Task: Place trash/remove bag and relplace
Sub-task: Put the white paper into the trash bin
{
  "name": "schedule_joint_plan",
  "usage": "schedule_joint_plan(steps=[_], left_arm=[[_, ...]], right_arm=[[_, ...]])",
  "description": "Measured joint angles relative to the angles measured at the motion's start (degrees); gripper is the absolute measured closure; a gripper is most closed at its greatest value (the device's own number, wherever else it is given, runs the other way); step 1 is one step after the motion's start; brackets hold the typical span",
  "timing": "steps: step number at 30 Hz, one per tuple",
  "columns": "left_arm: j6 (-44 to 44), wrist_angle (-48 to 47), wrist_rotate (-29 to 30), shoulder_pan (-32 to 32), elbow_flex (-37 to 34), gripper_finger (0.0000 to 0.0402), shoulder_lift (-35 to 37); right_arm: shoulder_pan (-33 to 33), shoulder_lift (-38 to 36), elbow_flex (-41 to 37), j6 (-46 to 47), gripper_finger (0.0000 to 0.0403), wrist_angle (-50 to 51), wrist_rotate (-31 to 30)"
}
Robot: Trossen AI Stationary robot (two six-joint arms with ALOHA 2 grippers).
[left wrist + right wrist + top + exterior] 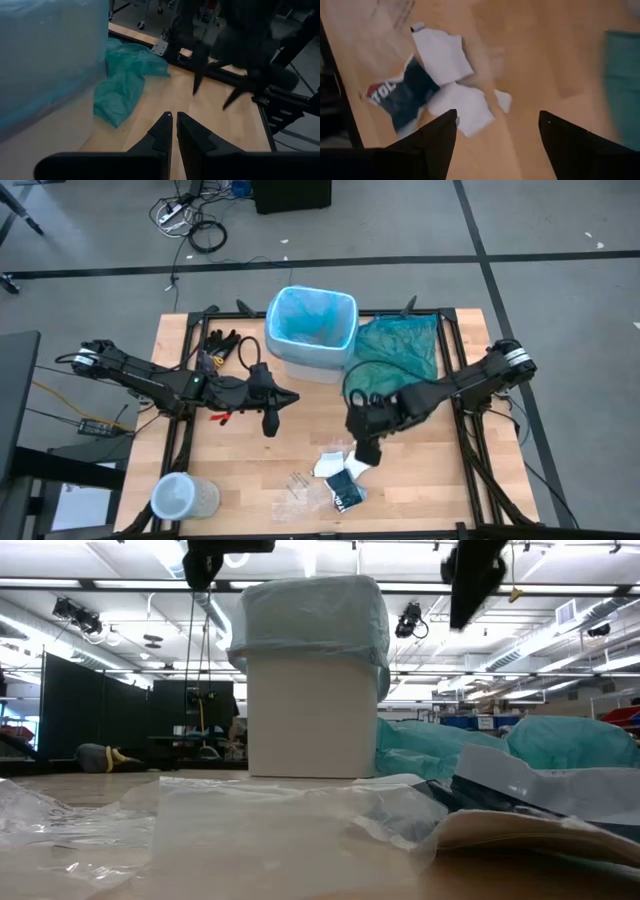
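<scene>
Jar [183, 497] of clear plastic with a pale lid near the front-left corner of the wooden table [245, 460], lying apart from everything else. Farther back on that side, black gloves [222, 340] beside the table's rear edge. Left gripper [270, 423] hanging over bare wood left of centre, fingers [162, 132] pressed nearly together with only a thin slit between them, clenched on nothing. Behind it, at the middle of the table's back edge, white bin [312, 332] lined with the bag [312, 320], light blue and crinkly, folded over the rim; in the low view the same bin [312, 715] upright with the liner [312, 610] draped round its top. In front of centre, clear plastic bits [298, 490] spread flat on the wood. Just to their right, the trash [343, 476]: crumpled white paper pieces [449, 67] touching a dark wrapper [402, 95] with white lettering. Right gripper [368, 452] poised directly over this pile, fingers [437, 135] spread wide apart, released, gripping nothing, white scraps showing between them from the wrist camera. Right of the bin, darker teal-green plastic bag [398, 350] lying crumpled and flat at the rear right of the table, partly under the right arm. The fingertips do not touch the paper.
</scene>
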State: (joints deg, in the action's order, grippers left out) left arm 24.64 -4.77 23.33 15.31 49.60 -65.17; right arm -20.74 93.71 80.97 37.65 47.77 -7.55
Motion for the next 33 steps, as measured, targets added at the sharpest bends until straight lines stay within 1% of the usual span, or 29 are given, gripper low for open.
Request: schedule_joint_plan(steps=[5,8,17,20,27,30,33], left_arm=[[1.36,-1.36,0.02,0.0,0.0,0.0366,0.0],[1.51,-1.71,0.02,0.0,0.0,0.0366,-0.02],[1.57,-1.65,0.01,0.0,0.0,0.0366,-0.02],[1.58,-1.6,0.02,0.0,0.0,0.0366,-0.02],[1.32,-1.63,0.02,0.0,0.0,0.0366,-0.02],[1.3,-1.64,0.02,0.0,0.0,0.0366,-0.02],[1.3,-1.9,0.08,0.0,0.0,0.0366,-0.02]], right_arm=[[-2.1,0.0,-10.48,9.61,0.0136,-16.96,-0.36],[-2.7,0.0,-15.1,12.29,0.0139,-22.72,-2.31],[-2.2,-0.04,-24.11,16.0,0.0138,-22.65,-4.23],[-1.92,-0.04,-25.71,16.8,0.0138,-25.49,-4.64],[-1.23,-0.05,-26.14,15.39,0.0138,-26.29,-6.39],[-0.86,1.66,-26.14,14.24,0.0137,-28.56,-6.5],[-0.85,4.21,-26.13,13.74,0.0137,-32.61,-5.18]])
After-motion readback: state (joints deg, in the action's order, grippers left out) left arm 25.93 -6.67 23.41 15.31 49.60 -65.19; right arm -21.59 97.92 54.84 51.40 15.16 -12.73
